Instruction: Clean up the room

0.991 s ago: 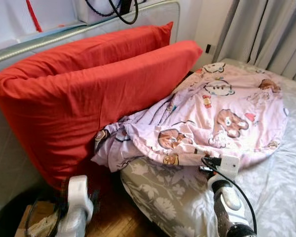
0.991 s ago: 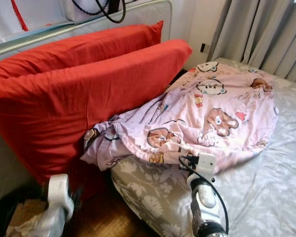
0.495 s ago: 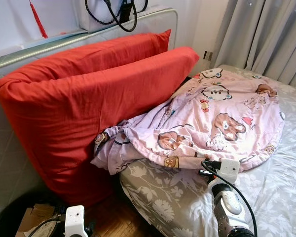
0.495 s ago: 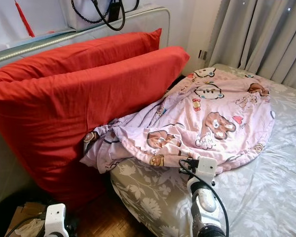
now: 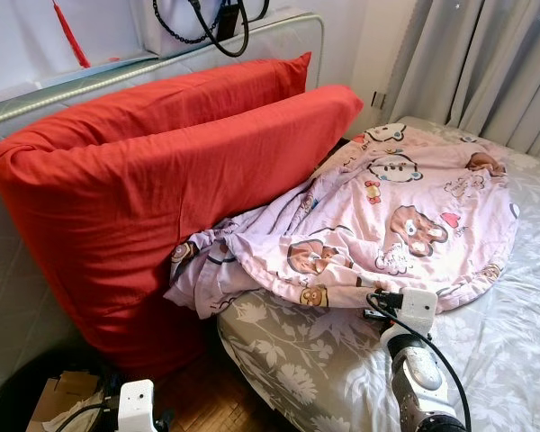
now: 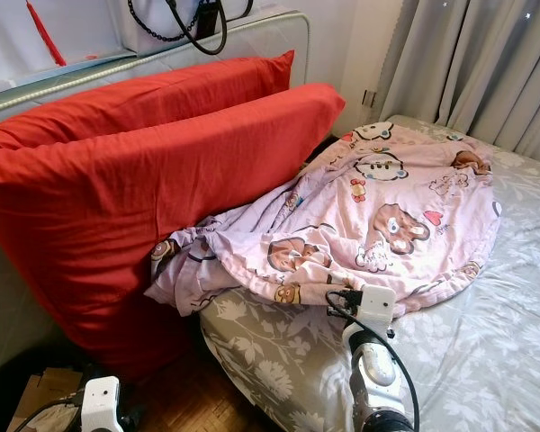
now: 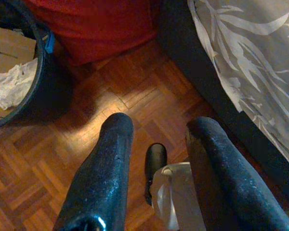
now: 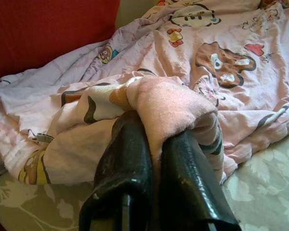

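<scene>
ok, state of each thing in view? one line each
right gripper: shut on the blanket's edge
blanket: pink cartoon print, crumpled, spread over the bed
left gripper: open, low over the wood floor
red pillows: two, propped upright against the headboard
black bin: on the floor, holds crumpled paper
curtains: drawn

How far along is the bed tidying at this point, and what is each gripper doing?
Done: little; the pink cartoon blanket lies crumpled against the red pillows. In hand: the right gripper is shut on a fold of the blanket's edge. The left gripper hangs open above the wood floor near a black bin. Left: spreading the blanket over the grey floral sheet.
</scene>
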You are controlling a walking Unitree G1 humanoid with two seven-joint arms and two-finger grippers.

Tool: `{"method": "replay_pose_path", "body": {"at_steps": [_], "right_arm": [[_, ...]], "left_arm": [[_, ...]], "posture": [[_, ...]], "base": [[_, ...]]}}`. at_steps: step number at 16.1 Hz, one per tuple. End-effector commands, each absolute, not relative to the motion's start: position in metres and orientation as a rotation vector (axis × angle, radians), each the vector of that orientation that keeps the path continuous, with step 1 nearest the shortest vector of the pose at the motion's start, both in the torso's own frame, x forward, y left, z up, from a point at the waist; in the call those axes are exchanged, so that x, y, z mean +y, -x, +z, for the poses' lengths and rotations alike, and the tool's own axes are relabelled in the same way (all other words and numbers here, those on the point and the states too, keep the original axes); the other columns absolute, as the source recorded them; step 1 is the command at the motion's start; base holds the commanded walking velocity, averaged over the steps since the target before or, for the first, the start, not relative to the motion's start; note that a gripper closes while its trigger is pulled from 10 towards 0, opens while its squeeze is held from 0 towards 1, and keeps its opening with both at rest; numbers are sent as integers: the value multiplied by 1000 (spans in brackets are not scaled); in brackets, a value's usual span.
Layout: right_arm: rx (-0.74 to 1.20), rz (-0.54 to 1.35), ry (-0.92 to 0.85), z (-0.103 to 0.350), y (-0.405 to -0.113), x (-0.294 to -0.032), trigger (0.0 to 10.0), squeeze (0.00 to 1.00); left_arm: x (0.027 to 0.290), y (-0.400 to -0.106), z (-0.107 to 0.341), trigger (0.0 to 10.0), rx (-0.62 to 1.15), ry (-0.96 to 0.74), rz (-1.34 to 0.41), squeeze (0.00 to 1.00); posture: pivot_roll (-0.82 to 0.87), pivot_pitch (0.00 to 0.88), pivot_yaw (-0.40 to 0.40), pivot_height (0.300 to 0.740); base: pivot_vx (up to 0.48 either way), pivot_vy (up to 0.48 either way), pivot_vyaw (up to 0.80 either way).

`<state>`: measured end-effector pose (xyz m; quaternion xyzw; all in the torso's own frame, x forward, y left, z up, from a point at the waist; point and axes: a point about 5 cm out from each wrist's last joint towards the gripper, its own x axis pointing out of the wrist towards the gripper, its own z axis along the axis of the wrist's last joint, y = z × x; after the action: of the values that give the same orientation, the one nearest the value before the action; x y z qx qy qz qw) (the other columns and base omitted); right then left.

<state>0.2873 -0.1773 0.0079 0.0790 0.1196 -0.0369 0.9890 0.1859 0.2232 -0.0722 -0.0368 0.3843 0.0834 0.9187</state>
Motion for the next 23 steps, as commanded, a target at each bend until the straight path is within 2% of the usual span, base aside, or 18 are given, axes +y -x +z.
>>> {"method": "replay_pose_path", "body": {"at_steps": [1, 23], "right_arm": [[208, -74, -146, 14, -292, -178, 10000, 0], [208, -62, -104, 16, -294, -176, 10000, 0]], "left_arm": [[221, -177, -78, 10000, 837, 65, 155, 0], [220, -168, -83, 10000, 871, 67, 155, 0]], "posture": [[74, 0, -28, 740], [77, 0, -38, 740]], "base": [[0, 0, 0], [0, 0, 0]]}}
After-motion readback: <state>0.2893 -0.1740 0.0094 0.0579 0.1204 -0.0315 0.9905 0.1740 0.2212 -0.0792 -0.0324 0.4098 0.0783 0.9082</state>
